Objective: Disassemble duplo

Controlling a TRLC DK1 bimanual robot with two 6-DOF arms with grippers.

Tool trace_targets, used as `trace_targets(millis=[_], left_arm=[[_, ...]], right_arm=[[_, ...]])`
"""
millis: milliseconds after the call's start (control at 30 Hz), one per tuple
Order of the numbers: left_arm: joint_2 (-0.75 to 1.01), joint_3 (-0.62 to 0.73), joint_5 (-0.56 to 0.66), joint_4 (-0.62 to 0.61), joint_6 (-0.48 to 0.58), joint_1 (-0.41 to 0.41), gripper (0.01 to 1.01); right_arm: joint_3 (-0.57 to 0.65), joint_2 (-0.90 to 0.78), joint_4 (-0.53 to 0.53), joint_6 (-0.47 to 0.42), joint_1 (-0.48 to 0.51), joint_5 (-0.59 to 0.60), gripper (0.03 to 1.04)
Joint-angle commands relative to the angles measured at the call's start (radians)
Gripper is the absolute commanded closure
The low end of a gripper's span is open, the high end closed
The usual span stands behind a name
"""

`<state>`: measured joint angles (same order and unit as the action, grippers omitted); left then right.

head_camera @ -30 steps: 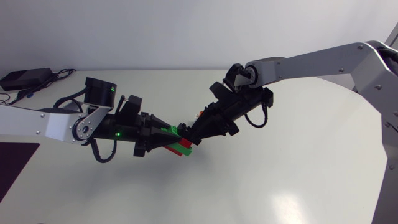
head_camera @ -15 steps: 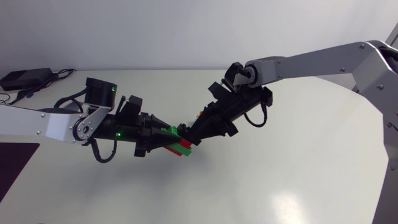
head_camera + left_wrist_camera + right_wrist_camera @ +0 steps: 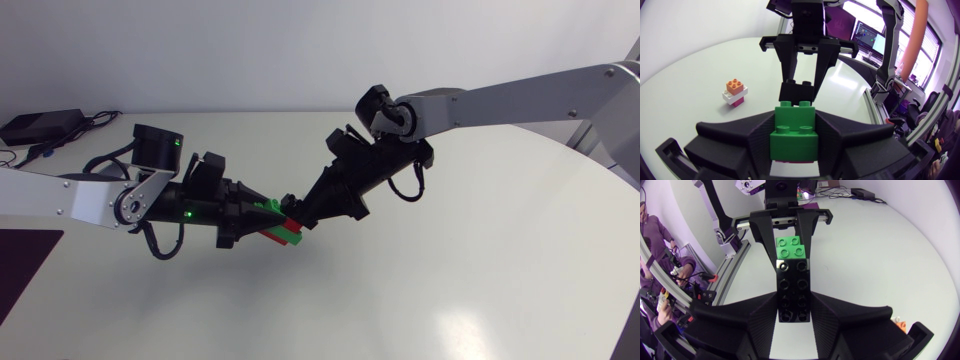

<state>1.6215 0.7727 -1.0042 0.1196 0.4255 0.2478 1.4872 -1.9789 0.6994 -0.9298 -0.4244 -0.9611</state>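
**Both arms gripping one brick stack above the table, pull-apart not yet clearly made**

The left gripper is clamping its two fingers on the sides of a green brick. A red brick is sitting under the green one in the same clump. The right gripper is meeting it head-on from the other side, with its fingers closed on a long black brick. All of this is hanging in the air between the two arms, above the middle of the table and off its surface.

In both wrist views the black brick is lying end to end with the green one, and the two appear to be touching. Whether their studs are locked or have already let go cannot be told from these views; no gap is showing between them.

As a judgement, the job is looking early. The grips for the first split are in place, but no loose single brick is lying on the table as proof of a finished separation. After the black brick comes free, the green and red ones are likely waiting to be parted as well.

A second small stack is standing on the table, well apart from the grippers: an orange brick on a white one on a pinkish one. It is fully assembled, so it seems to be work left over.
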Motion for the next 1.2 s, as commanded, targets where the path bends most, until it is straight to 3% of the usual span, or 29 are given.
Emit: trace_targets(millis=[0,200,533,800,1033,1167], left_arm=[[-0.022,0.008,-0.096,-0.001,0.012,0.027,1.003],[-0.022,0.008,-0.094,-0.001,0.012,0.027,1.003],[-0.022,0.008,-0.094,-0.001,0.012,0.028,1.003],[-0.023,0.007,-0.094,-0.001,0.013,0.030,1.003],[-0.023,0.005,-0.094,-0.003,0.018,0.033,1.003],[-0.022,0.005,-0.094,-0.003,0.019,0.033,1.003]], right_arm=[[-0.015,-0.014,-0.080,0.069,0.038,0.070,0.87],[-0.013,-0.009,-0.098,0.089,0.053,0.071,0.87],[-0.015,-0.011,-0.268,0.283,0.122,0.096,0.86],[-0.008,-0.011,-0.268,0.295,0.138,0.073,0.86],[-0.011,-0.037,-0.351,0.353,0.105,0.366,0.86],[0.013,-0.066,-0.353,0.378,0.102,0.467,0.86]])
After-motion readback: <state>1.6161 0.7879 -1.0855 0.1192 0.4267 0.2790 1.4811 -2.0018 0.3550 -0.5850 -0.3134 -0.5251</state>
